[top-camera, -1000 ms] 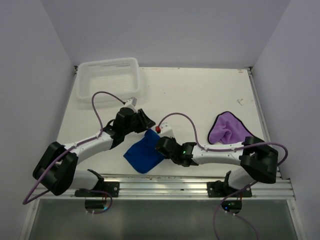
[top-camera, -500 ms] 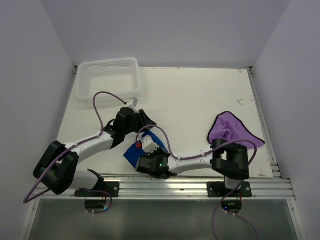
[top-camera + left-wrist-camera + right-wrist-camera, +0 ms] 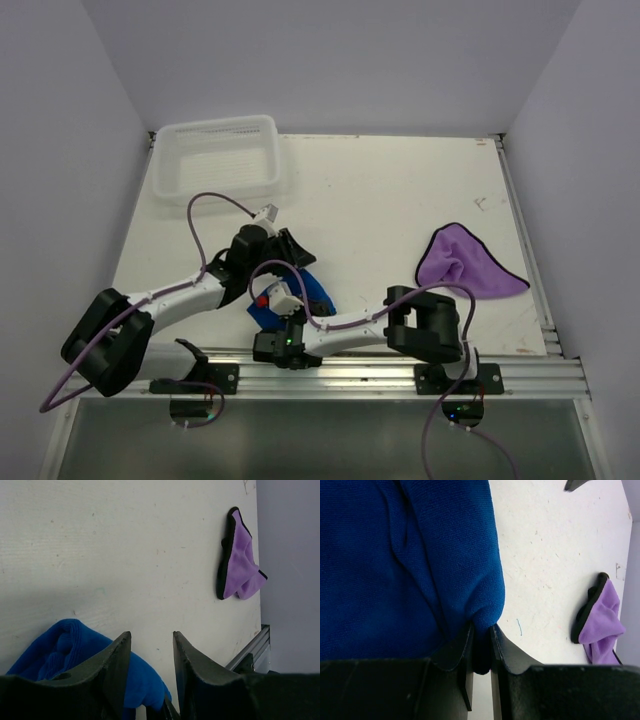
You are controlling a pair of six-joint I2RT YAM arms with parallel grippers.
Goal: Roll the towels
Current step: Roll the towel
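At the counter's (image 3: 400, 190) ten o'clock, the white basket (image 3: 218, 155) shows nothing inside. The left jaws stand parted, gripping nothing, just over the blue towel (image 3: 322, 295), which is bunched near six o'clock and hardly rolled, I'd say. The right jaws are clenched on its edge. The purple towel (image 3: 462, 262) lies crumpled at four o'clock, not yet rolled.

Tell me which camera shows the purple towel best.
Top external: the purple towel lies whole, seen from above. Left wrist shows it obliquely, far off; right wrist shows it small, its lower end hidden.
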